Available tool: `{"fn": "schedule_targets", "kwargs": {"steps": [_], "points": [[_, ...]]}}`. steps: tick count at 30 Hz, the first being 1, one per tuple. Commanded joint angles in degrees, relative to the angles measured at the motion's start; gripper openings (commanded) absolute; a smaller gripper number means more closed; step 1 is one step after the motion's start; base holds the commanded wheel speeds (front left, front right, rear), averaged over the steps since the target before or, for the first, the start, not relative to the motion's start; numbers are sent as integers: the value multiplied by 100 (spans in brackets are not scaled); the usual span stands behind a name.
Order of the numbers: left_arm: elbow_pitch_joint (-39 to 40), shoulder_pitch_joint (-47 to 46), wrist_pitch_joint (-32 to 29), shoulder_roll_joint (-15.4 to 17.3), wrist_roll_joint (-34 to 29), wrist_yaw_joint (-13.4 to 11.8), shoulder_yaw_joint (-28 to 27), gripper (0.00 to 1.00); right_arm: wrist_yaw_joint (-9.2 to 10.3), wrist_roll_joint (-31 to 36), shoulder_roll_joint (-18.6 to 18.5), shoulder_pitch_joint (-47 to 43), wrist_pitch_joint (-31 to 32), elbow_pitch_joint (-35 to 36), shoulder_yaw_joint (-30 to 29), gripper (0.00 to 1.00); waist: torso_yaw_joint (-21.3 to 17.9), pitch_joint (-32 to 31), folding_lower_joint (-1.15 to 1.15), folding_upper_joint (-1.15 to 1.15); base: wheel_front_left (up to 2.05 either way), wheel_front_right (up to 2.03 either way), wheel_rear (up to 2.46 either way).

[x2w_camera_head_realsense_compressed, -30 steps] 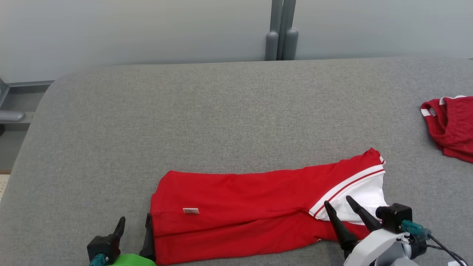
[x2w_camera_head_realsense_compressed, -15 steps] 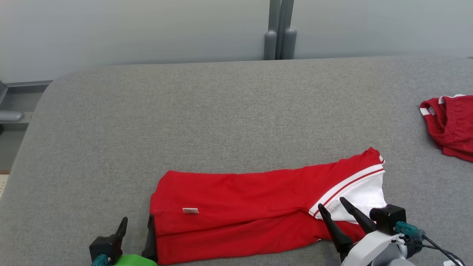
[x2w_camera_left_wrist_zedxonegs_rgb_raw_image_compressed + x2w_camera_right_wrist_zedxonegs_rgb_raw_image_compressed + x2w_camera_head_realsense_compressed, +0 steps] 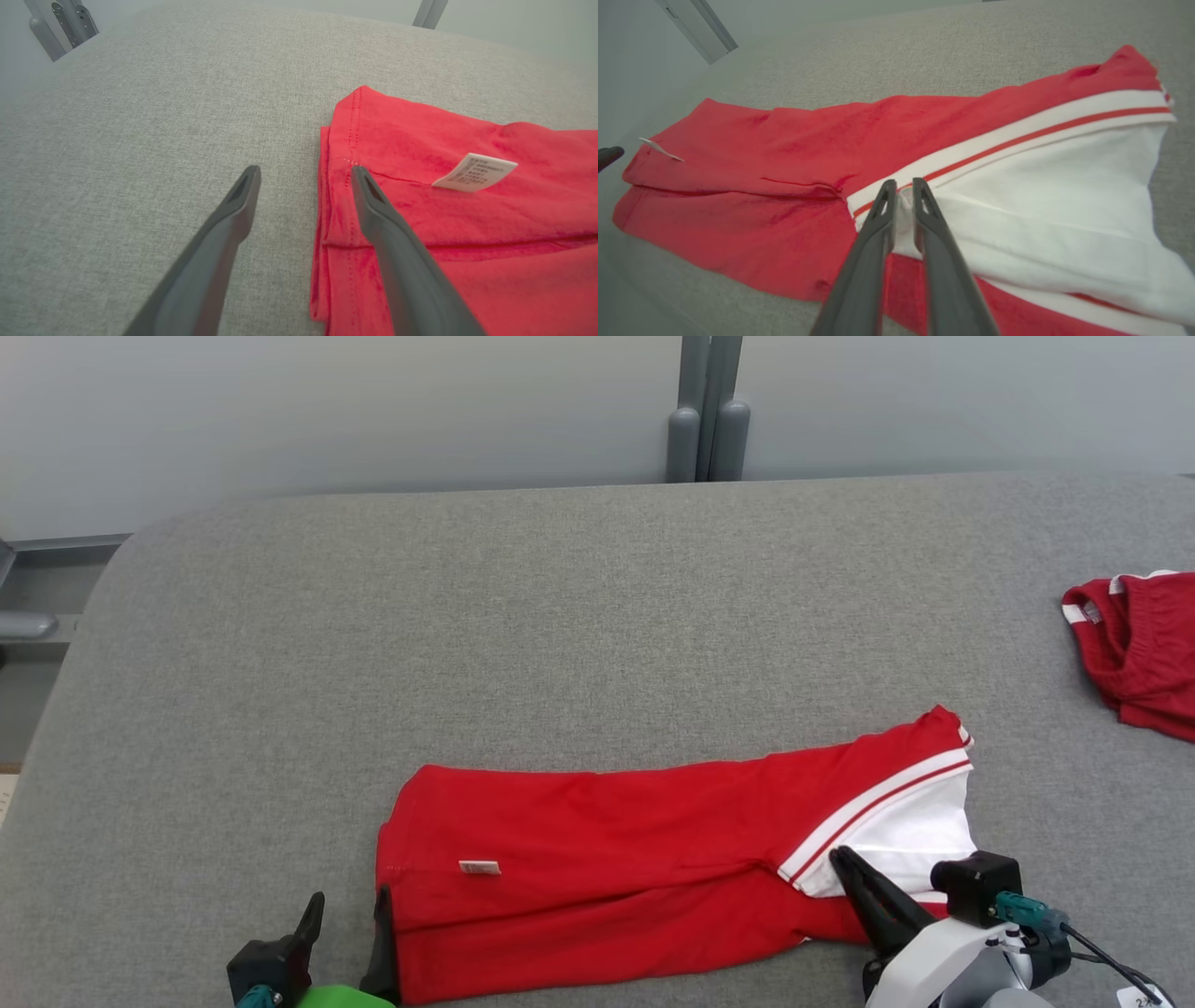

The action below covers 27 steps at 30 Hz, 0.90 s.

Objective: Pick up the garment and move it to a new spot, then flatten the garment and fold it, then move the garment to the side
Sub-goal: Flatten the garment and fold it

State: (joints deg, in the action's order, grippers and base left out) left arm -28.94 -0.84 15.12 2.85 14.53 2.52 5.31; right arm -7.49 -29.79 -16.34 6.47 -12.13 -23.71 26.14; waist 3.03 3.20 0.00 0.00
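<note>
The garment is red with a white striped panel at its right end and lies folded lengthwise near the front of the grey table. My right gripper is shut on the garment's white panel beside the stripe. In the right wrist view, white cloth is pinched between the nearly closed fingers of the right gripper on the garment. My left gripper is open at the garment's left end. In the left wrist view, the left gripper straddles the hem of the garment, one finger over the table and one over the cloth.
A second red garment lies bunched at the table's right edge. Grey posts stand behind the far edge. A white label sticks up near the garment's left end. Bare grey table stretches behind the garment.
The right gripper's fingers have closed from wide apart onto the white panel. The left gripper has stayed open in place. The camera shifted slightly.
</note>
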Motion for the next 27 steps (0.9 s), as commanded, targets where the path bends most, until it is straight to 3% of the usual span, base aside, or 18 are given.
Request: {"fn": "schedule_targets", "kwargs": {"steps": [1,17,18,19,27], "points": [[8,-20,-4,15,27,-16,-6,100,2,64,2,-10,22,-29,-34,0,-4,7,0,0,0,0,0],[-7,68,-4,15,-42,63,-86,100,2,88,81,-799,-260,277,-138,0,-201,-63,0,0,0,0,0],[-7,69,-4,15,-50,67,-88,100,2,73,92,-847,-270,310,-175,44,-216,-67,0,0,0,0,0],[-9,69,-4,15,-46,74,-94,100,2,95,85,-889,-280,355,-194,100,-229,-70,0,0,0,0,0],[5,88,-4,15,-63,90,-118,100,2,487,128,-1423,-305,1194,-925,100,-305,-85,0,0,0,0,0]]}}
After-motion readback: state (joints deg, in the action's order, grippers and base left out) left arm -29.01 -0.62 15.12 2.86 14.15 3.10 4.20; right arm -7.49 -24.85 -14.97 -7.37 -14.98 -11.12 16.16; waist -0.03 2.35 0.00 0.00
